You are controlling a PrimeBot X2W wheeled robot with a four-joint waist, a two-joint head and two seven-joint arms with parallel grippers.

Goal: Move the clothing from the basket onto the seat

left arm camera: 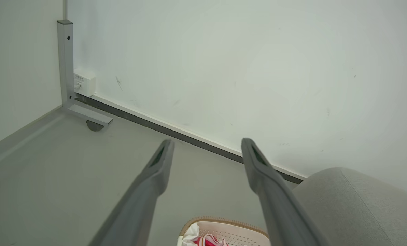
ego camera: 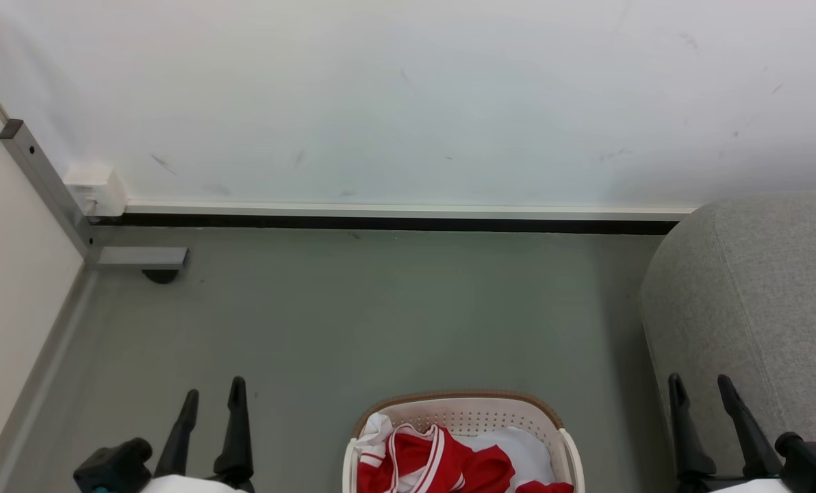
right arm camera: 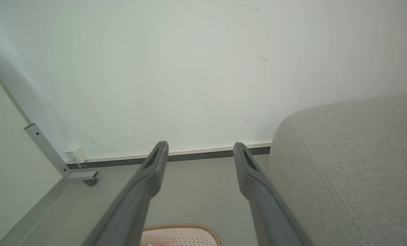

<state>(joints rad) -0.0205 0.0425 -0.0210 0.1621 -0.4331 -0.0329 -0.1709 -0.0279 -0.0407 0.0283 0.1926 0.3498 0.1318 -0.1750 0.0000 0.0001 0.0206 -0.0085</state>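
In the head view, crumpled red-and-white clothing [ego camera: 435, 462] is seen inside the perforated cream basket [ego camera: 463, 411] at bottom centre, between the left claw [ego camera: 213, 387] and the right claw [ego camera: 699, 378]. Both claws are spread and empty. The rounded, woven grey seat [ego camera: 757, 294] is seen at right.

In each wrist view, the basket rim is seen low between the parted fingers.

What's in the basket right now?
In the basket: crumpled red clothing with white trim, beside a white piece. Anything under the pile is covered, and the basket's near part is cut off by the frame.
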